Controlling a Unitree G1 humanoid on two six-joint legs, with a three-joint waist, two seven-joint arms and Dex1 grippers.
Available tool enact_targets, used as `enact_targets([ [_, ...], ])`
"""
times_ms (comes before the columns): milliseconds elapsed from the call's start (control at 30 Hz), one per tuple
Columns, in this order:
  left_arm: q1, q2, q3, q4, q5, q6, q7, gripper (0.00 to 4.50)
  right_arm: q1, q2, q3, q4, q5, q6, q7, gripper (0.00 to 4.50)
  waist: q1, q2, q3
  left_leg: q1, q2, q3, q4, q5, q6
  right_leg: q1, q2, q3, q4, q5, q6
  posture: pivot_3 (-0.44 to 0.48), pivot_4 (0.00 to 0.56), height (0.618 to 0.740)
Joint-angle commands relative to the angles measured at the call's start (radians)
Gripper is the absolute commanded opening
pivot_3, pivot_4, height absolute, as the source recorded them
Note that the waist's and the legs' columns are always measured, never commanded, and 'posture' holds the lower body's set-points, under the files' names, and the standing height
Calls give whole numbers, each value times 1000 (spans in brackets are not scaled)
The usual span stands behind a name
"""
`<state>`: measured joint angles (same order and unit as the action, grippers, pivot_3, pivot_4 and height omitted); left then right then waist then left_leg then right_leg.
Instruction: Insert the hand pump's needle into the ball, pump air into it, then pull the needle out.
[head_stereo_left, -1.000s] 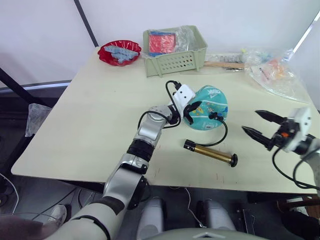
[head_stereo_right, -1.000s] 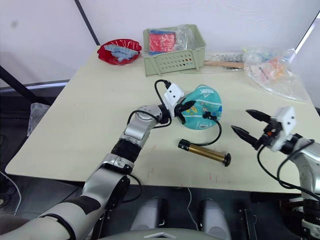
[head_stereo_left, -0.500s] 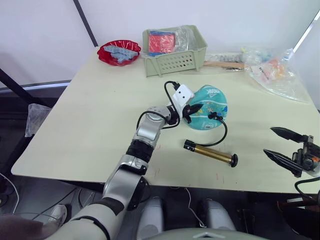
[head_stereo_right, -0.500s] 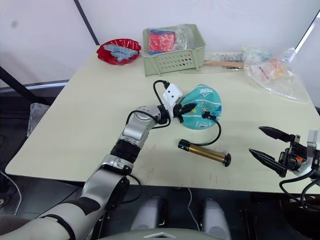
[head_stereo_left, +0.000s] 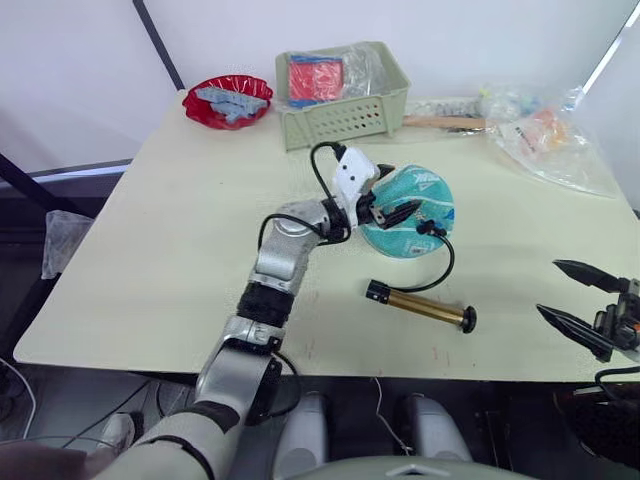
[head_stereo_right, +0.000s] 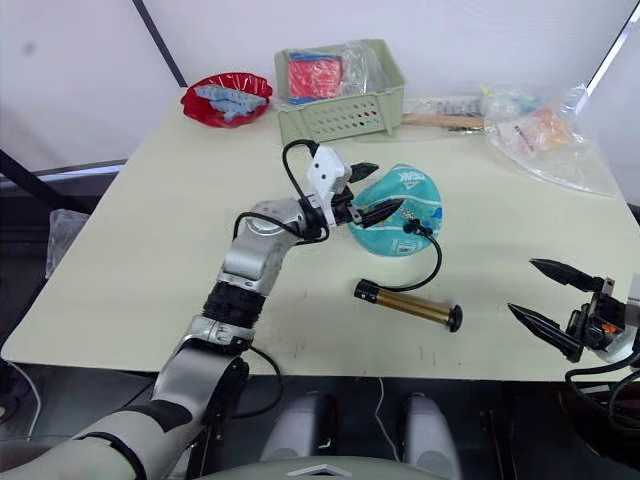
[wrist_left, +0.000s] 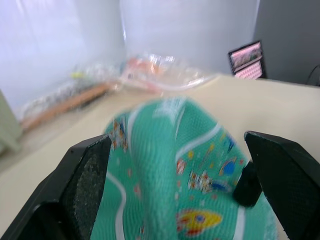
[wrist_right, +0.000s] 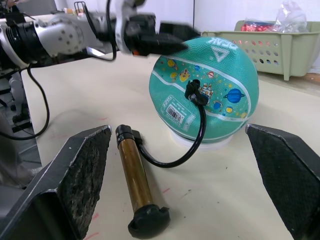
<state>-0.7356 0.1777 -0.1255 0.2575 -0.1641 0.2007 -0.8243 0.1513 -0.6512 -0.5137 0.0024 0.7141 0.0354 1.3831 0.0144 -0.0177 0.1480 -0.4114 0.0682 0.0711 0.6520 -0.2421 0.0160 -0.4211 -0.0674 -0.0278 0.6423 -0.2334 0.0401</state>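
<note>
Since a second ago, left gripper has lifted, fingers spread, empty, astride the teal rubber ball. Needle sits in the ball; bronze-gold hand pump lies beyond wide-open, empty right gripper. Risk: nudging the ball dislodges the needle.

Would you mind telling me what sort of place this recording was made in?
Probably an indoor lab or test room: a plain pale table against white walls, props such as a green basket and a red dish, and a monitor in the background.
</note>
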Motion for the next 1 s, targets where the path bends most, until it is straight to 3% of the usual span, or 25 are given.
enact_targets([
  [33, 31, 39, 13, -121, -64, 36, -57, 4479, 8, 3, -34, 0, 19, -32, 10, 4500, 0, 0, 0, 0, 0, 0, 0, 0, 0, -1, 1, 2, 0, 1, 1, 0, 150, 735],
  [200, 115, 138, 34, -235, -134, 86, -134, 4479, 15, 8, -36, 22, 13, -58, 19, 4500, -3, -2, 2, 6, -6, -2, 0, -1, 1, -5, 7, 25, 0, 6, 8, 0, 150, 735],
  [400, 308, 291, 128, -342, -215, 125, -178, 4479, 35, 14, -33, 60, -4, -108, 28, 4500, -23, -5, 4, 16, -13, -3, 0, -4, 4, -7, 14, 53, 0, 12, 9, 0, 150, 735],
  [700, 570, 409, 248, -398, -263, 76, -213, 4479, 51, 19, -23, 93, -13, -147, 43, 4500, -26, -6, 4, 17, -13, 7, 1, -7, 10, -13, 15, 69, 0, 15, 13, 0, 150, 735],
  [1000, 822, 519, 429, -364, -296, -13, -275, 4479, 42, 8, -31, 169, -35, -196, 65, 4500, -23, -7, 4, 16, -12, 7, 2, -9, 9, -12, 15, 63, 0, 15, 12, 0, 150, 735],
])
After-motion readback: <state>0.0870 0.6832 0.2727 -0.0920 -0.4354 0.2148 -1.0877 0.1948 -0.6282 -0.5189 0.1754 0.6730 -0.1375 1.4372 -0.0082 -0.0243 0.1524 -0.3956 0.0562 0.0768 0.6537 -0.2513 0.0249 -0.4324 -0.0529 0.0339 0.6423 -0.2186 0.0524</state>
